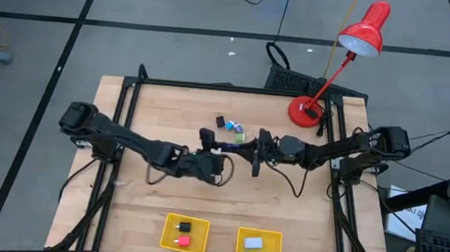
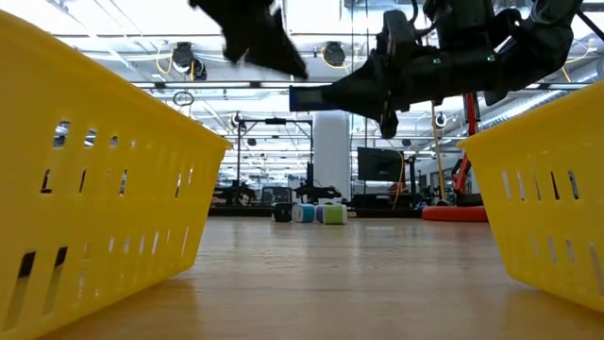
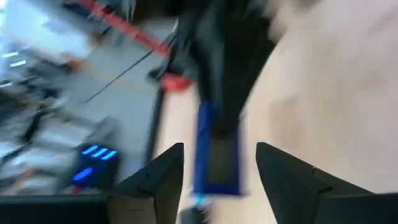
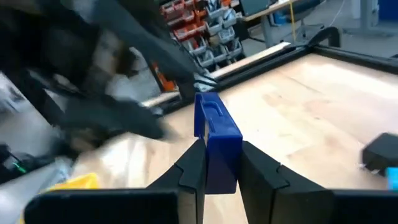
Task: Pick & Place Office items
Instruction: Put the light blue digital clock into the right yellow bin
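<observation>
the two arms meet above the middle of the counter point(image 1: 154, 193) in what looks like a handover. the right tool point(image 4: 217, 163) is pinching a flat blue office item point(image 4: 216, 134), a slim blue-and-dark slab, with its fingers pressed tight on one end. the left tool point(image 3: 217, 163) stands spread, its fingers on either side of the same item without clearly touching it.

the remaining office items point(image 1: 231, 127), a small cluster of black, light blue, green and white pieces, sit at the far middle of the counter. near the front edge, the left yellow tray point(image 1: 184, 233) holds a black and a pink-red piece, and the right yellow tray point(image 1: 258, 246) holds a white and a teal one. a red desk lamp point(image 1: 328, 70) stands at the far right.

risks: the right tool's hold is on a narrow end only, so the slab could pivot or slip if the arm swings fast. if the left tool pulls away crooked, a finger could knock the item loose and drop it outside the trays.

the left wrist view is smeared, so the item's exact kind is hard to tell. the low view cuts off both arms.
</observation>
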`<act>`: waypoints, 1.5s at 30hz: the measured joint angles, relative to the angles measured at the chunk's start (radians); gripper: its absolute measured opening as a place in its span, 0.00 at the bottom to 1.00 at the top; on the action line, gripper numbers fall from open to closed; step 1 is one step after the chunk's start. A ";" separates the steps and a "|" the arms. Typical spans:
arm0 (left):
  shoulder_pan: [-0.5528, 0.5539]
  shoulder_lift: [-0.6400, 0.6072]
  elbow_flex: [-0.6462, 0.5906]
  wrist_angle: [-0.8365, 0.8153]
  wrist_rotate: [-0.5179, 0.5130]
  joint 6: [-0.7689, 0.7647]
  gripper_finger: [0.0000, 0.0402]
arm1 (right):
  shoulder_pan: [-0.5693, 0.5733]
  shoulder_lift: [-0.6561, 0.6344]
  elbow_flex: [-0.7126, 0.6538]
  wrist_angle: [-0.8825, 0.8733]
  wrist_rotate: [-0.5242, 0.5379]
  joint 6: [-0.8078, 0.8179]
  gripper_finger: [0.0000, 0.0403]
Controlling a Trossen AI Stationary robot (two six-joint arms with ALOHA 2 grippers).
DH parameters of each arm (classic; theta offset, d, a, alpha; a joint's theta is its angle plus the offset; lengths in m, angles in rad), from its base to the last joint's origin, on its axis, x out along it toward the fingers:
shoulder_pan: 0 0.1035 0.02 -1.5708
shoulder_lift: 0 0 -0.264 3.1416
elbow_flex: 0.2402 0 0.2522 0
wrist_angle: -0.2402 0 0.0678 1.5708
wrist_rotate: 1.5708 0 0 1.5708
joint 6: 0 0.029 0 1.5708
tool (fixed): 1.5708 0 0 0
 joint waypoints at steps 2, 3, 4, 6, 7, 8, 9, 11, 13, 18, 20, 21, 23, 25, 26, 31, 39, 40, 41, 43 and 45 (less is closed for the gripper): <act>0.001 -0.053 0.001 -0.034 0.129 -0.047 0.53 | -0.001 -0.014 -0.002 -0.004 0.004 -0.041 0.14; 0.008 -0.079 0.001 -0.063 0.209 -0.073 0.54 | -0.001 -0.030 -0.007 -0.004 0.005 -0.059 0.14; 0.022 -0.107 0.000 -0.085 0.291 -0.094 0.55 | -0.001 -0.041 -0.010 0.002 0.005 -0.072 0.14; 0.054 -0.174 -0.017 -0.124 0.439 -0.133 0.57 | 0.000 -0.069 -0.025 -0.002 0.005 -0.086 0.14; 0.072 -0.206 -0.030 -0.129 0.504 -0.152 0.57 | 0.000 -0.087 -0.036 -0.020 0.004 -0.088 0.14; 0.090 -0.240 -0.049 -0.122 0.561 -0.166 0.58 | 0.000 -0.104 -0.040 -0.032 0.005 -0.090 0.14; 0.109 -0.275 -0.073 -0.117 0.609 -0.172 0.58 | 0.000 -0.124 -0.047 -0.040 0.006 -0.093 0.14; 0.142 -0.339 -0.134 -0.093 0.668 -0.190 0.58 | -0.001 -0.171 -0.067 -0.054 0.008 -0.102 0.14; 0.173 -0.410 -0.215 -0.014 0.684 -0.207 0.58 | 0.006 -0.214 -0.093 -0.061 0.004 -0.120 0.14; 0.243 -0.574 -0.468 0.219 0.683 -0.269 0.56 | 0.054 -0.314 -0.156 -0.058 -0.114 -0.144 0.14; 0.266 -0.631 -0.561 0.326 0.683 -0.308 0.55 | 0.080 -0.344 -0.180 -0.061 -0.176 -0.138 0.14; 0.278 -0.663 -0.604 0.371 0.682 -0.330 0.55 | 0.096 -0.349 -0.185 -0.062 -0.207 -0.133 0.14; 0.297 -0.726 -0.685 0.450 0.676 -0.362 0.54 | 0.135 -0.360 -0.194 -0.061 -0.257 -0.123 0.14; 0.314 -0.778 -0.753 0.534 0.674 -0.380 0.55 | 0.184 -0.361 -0.195 -0.057 -0.282 -0.117 0.14; 0.322 -0.807 -0.786 0.560 0.672 -0.384 0.55 | 0.211 -0.360 -0.195 -0.060 -0.282 -0.117 0.14; 0.359 -0.915 -0.887 0.689 0.651 -0.426 0.57 | 0.364 -0.338 -0.195 -0.060 -0.278 -0.120 0.14; 0.392 -0.966 -0.914 0.692 0.622 -0.503 0.57 | 0.583 -0.243 -0.194 -0.049 -0.274 0.045 0.14; 0.392 -0.965 -0.914 0.692 0.622 -0.511 0.57 | 0.607 -0.224 -0.194 -0.046 -0.266 0.068 0.14; 0.391 -0.963 -0.914 0.693 0.622 -0.514 0.57 | 0.631 -0.205 -0.194 -0.046 -0.249 0.091 0.14; 0.391 -0.959 -0.914 0.690 0.622 -0.515 0.57 | 0.669 -0.168 -0.194 -0.047 -0.222 0.137 0.14; 0.391 -0.959 -0.914 0.690 0.622 -0.523 0.57 | 0.695 -0.137 -0.194 -0.047 -0.214 0.184 0.14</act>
